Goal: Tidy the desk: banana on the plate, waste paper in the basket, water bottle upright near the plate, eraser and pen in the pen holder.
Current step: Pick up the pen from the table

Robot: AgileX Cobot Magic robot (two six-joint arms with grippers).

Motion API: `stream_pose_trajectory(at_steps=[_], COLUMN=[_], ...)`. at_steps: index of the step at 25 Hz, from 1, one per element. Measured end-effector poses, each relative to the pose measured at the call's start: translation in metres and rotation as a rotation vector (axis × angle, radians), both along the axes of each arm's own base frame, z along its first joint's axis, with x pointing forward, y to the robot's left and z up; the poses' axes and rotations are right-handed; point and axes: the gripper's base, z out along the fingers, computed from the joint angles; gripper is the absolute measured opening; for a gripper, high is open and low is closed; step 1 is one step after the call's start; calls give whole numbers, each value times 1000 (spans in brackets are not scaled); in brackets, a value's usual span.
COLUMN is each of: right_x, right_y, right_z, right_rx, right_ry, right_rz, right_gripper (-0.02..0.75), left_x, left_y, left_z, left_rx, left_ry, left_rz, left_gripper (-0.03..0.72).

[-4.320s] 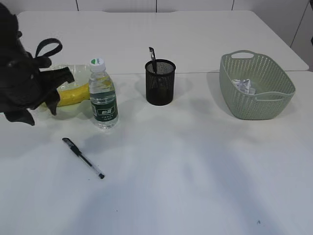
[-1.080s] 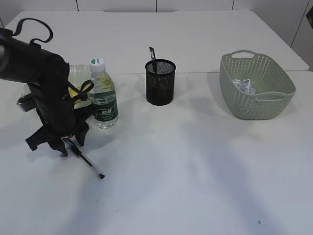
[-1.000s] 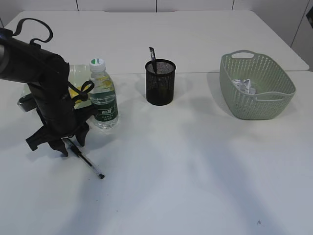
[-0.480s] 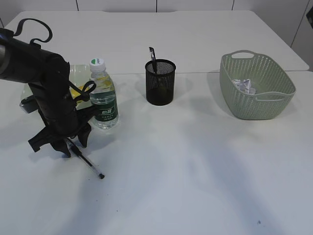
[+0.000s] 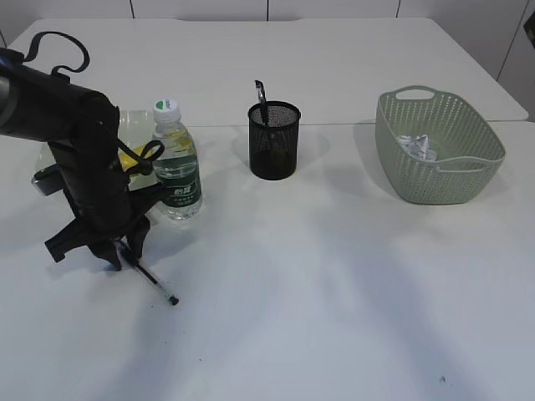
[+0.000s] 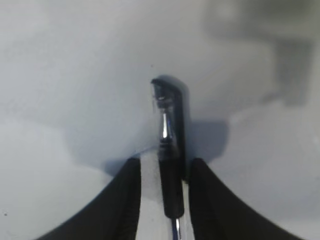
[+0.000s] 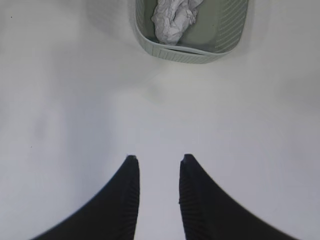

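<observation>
Left gripper is set down over the pen on the table, cap end between the jaws; a gap shows on each side, so whether it is pinched cannot be told. Right gripper hangs spread, nothing held, basket with paper ahead. Bottle is upright by the plate. Banana is mostly hidden by the arm. Eraser cannot be made out in the holder.
</observation>
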Motion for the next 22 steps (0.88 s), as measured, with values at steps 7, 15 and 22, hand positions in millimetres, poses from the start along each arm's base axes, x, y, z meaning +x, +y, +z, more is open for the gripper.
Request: stream_pose_trajectory(at_steps=[7,15,22], right_x=[0,0,0], right_y=[0,0,0], right_z=[0,0,0], right_rx=[0,0,0], right_ry=[0,0,0], right_rz=[0,0,0], right_gripper=[211,211,211], left_x=[-2,-2,-2], left_y=[1,1,3], left_z=[0,0,25], left_rx=[10,13,17], left_ry=[21,21,-40], left_rz=[1,-12,-50], left_gripper=[42,39,39])
